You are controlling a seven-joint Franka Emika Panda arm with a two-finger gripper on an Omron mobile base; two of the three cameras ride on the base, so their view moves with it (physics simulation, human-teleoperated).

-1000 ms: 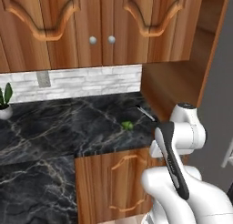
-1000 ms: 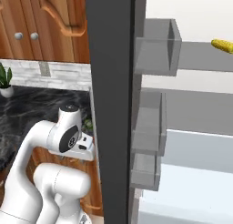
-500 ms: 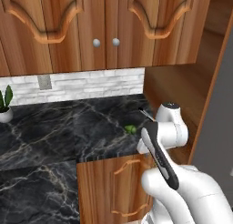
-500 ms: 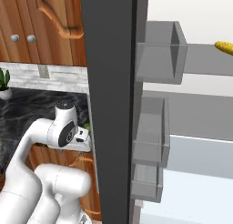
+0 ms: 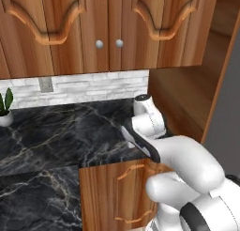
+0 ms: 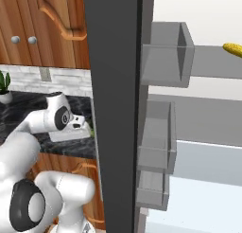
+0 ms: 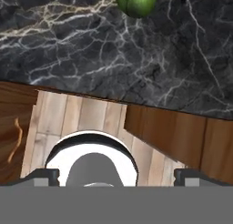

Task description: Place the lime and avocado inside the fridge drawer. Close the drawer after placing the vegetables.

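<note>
The white arm [image 5: 178, 155] reaches forward and bends down — jaws spread wide, holding nothing.

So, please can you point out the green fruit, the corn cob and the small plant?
green fruit [image 7: 135, 1], hand view, its rounded lower part on the counter
corn cob [image 6: 233, 49], right base view, its yellow side on the fridge shelf
plant [image 5: 6, 102], left base view, its leaves

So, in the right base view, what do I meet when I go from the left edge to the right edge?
Potted plant → cabinet knobs → robot arm → dark fridge door edge → grey door bins → yellow corn cob.
</note>
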